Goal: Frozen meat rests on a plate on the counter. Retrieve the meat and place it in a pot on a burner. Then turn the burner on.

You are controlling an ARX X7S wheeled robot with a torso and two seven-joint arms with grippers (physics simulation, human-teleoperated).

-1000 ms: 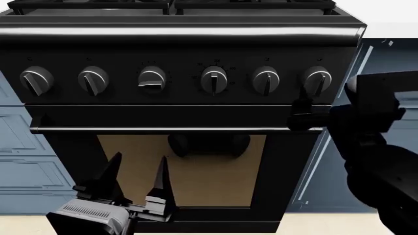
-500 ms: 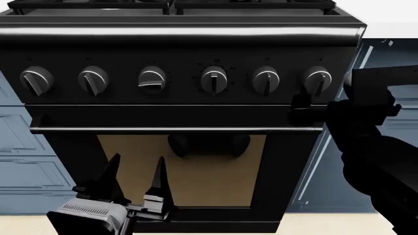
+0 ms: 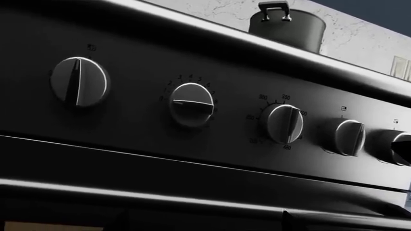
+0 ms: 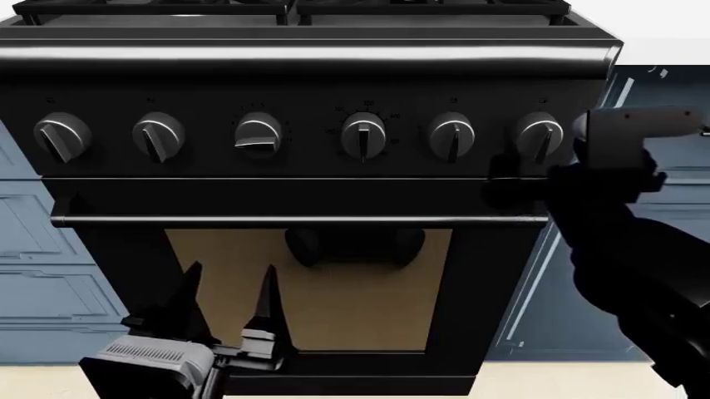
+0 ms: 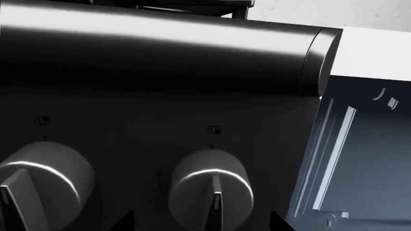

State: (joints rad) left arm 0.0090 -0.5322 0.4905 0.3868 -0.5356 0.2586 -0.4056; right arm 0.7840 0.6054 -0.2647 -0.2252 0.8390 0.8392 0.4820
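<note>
Pot (image 3: 287, 29) sits up on the stove top, dark grey with a loop handle showing, well above and beyond my left gripper (image 4: 228, 306). I see no meat from here. Left fingers (image 4: 268, 303) stand apart and empty, low before the oven door (image 4: 305, 287). Third knob (image 4: 258, 135) along the control panel is turned sideways; the rest point upright. My right gripper (image 4: 513, 179) hangs just below the rightmost knob (image 4: 539, 137); I cannot tell whether its fingers are spread or together. Blue-grey cabinets (image 4: 33, 249) flank the stove.
</note>
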